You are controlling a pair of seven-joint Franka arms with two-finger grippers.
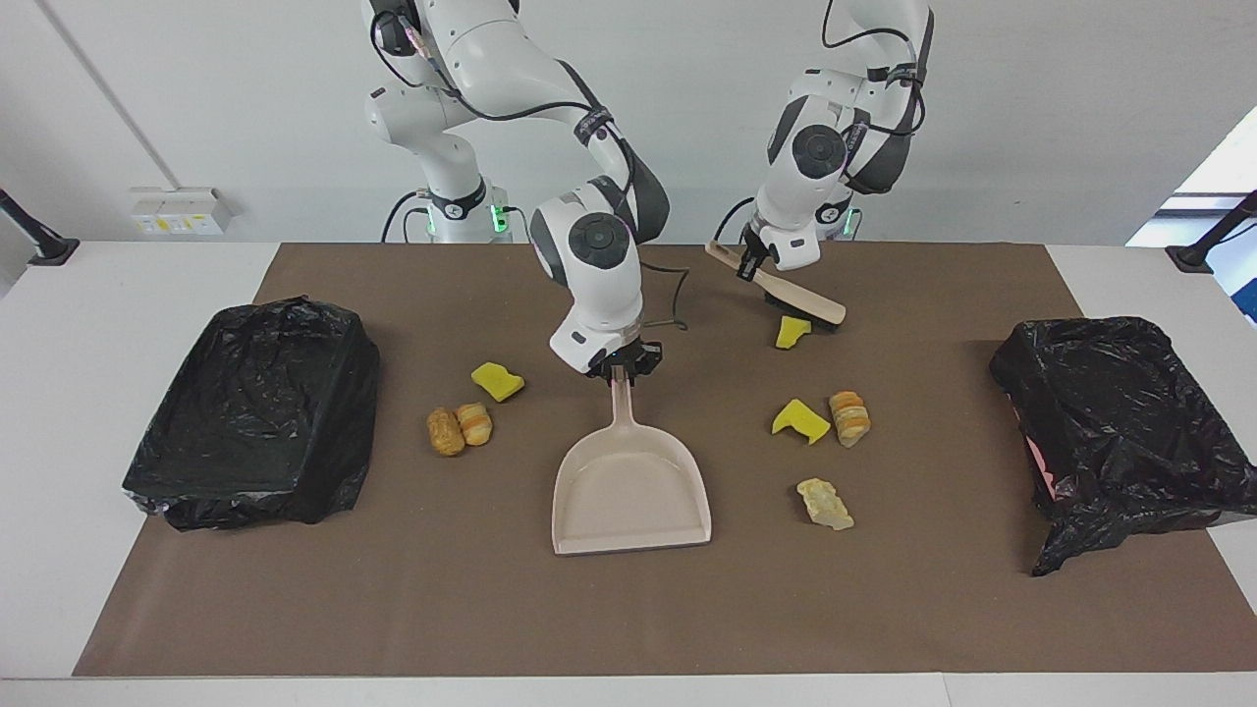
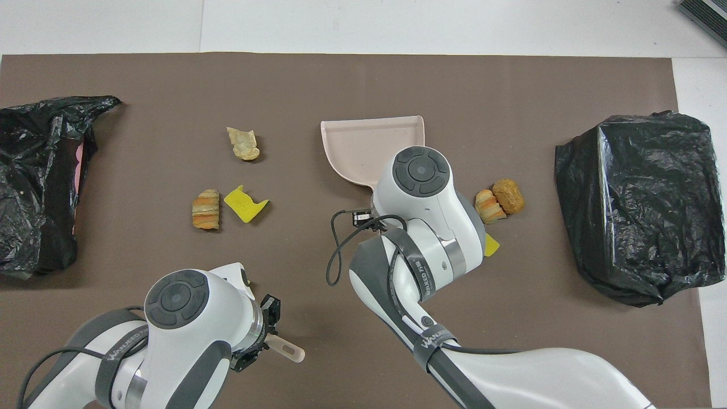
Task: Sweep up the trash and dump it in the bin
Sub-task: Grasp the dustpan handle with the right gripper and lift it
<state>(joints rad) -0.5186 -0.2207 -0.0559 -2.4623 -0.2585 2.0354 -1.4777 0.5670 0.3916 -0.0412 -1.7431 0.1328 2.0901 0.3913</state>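
Observation:
Several trash scraps lie on the brown mat. Toward the right arm's end are a yellow sponge piece (image 1: 497, 381) and two bread chunks (image 1: 446, 431) (image 2: 508, 195). Toward the left arm's end are a yellow piece (image 1: 800, 419) (image 2: 245, 203), a striped chunk (image 1: 848, 417) (image 2: 205, 209) and a pale cream lump (image 1: 824, 503) (image 2: 244, 143). My right gripper (image 1: 621, 376) is shut on the handle of the beige dustpan (image 1: 628, 491) (image 2: 369, 147), which rests on the mat. My left gripper (image 1: 754, 263) (image 2: 264, 335) is shut on the beige brush (image 1: 797, 298), whose bristles are at another yellow piece (image 1: 792, 332).
A bin lined with a black bag (image 1: 255, 412) (image 2: 636, 204) stands at the right arm's end of the mat. A second black-bagged bin (image 1: 1110, 412) (image 2: 34, 182) stands at the left arm's end. The brown mat (image 1: 628, 609) covers the table's middle.

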